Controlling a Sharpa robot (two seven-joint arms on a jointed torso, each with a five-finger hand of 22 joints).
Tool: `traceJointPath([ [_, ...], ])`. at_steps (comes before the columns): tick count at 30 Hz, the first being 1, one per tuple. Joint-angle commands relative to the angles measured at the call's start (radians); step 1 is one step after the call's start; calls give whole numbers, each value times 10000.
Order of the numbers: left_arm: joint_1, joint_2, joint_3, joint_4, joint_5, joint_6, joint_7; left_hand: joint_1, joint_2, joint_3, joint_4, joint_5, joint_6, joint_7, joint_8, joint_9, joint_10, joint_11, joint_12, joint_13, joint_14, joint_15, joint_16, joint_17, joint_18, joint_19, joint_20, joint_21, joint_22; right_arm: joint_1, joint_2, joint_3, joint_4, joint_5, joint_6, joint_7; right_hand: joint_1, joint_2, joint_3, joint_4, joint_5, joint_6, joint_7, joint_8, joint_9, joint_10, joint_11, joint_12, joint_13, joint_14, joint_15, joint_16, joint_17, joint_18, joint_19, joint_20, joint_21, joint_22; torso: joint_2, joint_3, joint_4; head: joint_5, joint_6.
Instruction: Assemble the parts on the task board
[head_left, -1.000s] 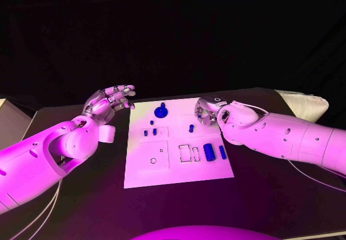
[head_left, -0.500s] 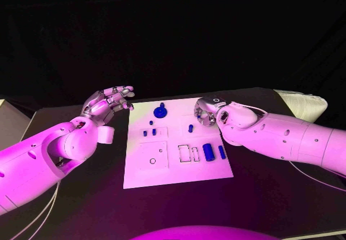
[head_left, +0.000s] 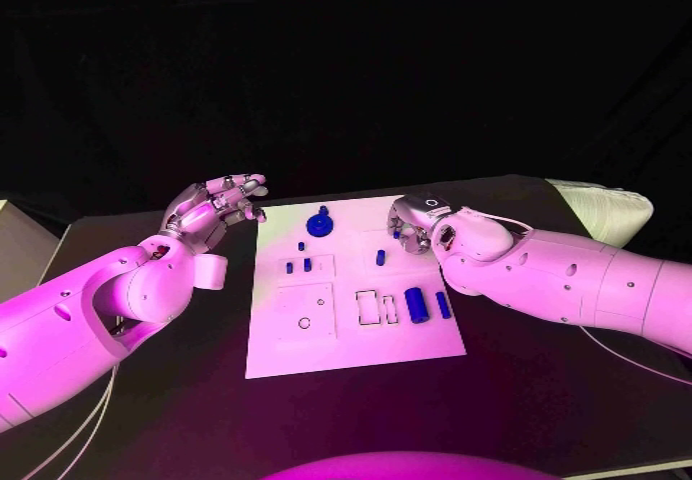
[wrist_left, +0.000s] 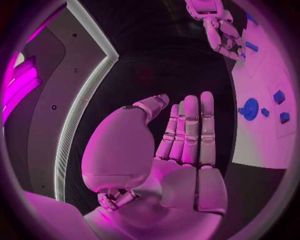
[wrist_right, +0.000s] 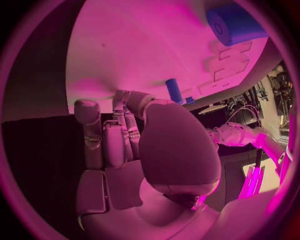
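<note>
The white task board (head_left: 353, 345) lies in the middle of the table. On it are a round blue part (head_left: 320, 224), small blue pegs (head_left: 291, 267), one peg (head_left: 381, 257) further right, a thick blue cylinder (head_left: 415, 303) and a slim bar (head_left: 443, 304). My right hand (head_left: 411, 225) hovers over the board's far right edge, fingers pointing down and holding a small blue peg. In the right wrist view its fingertips (wrist_right: 122, 95) sit close beside another peg (wrist_right: 174, 91). My left hand (head_left: 216, 208) is raised off the board's far left corner, its fingers (wrist_left: 190, 127) straight and empty.
A white bundle (head_left: 613, 208) lies at the table's back right corner. A pale box (head_left: 15, 240) stands at the left edge. The board has several outlined slots and a small ring (head_left: 304, 322) on its near half.
My right hand has stayed in place over the board's far right edge. The left hand and the parts have stayed put.
</note>
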Motion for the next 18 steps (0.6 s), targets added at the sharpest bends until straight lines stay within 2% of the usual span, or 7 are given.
traceJointPath([
  [1,-8,1,9,23,-78,-19,28,32,-8,-47,11,-33,-60,19,-14,-4,25,0,-60,-13,-39,25,-53,-9,65,63,6,-42,-16,-114,-42,-75,16,-91,36,-182,-63,130,79,-1,-98,83,-17,57,19,564,-335,43,148,481,-92,86,42,-172,-3,-67,134,108,3,-1,-2,-10,0],
  [13,-16,-4,9,-3,-87,-6,-12,53,-11,-61,28,-32,-81,30,-23,-8,-16,15,-84,-35,-47,35,-65,-16,62,86,8,-83,-49,-123,-80,-75,76,286,-161,36,-163,110,85,-16,-134,108,-20,79,39,588,-339,9,160,482,-92,95,27,-181,-9,-65,201,196,-1,-4,-4,8,-8],
  [17,-17,-15,9,-9,-88,-12,-23,61,-12,-64,29,-32,-87,33,-26,-10,-28,18,-90,-40,-48,37,-67,-18,62,92,9,-91,-57,-123,-99,-75,71,584,-41,164,-417,11,32,29,-151,-86,81,-9,34,330,-241,-210,99,474,-10,112,12,-180,-95,-2,156,190,6,-2,-8,16,-8],
  [18,-17,-19,9,-10,-89,-12,-28,72,-15,-67,30,-32,-96,36,-30,-11,-42,22,-97,-46,-50,39,-70,-20,61,99,9,-102,-66,-123,-106,-75,67,668,12,204,-557,-89,-24,67,-79,-283,153,-115,8,191,-176,-295,63,471,51,130,16,-177,-135,51,117,174,7,-4,-11,17,-12],
])
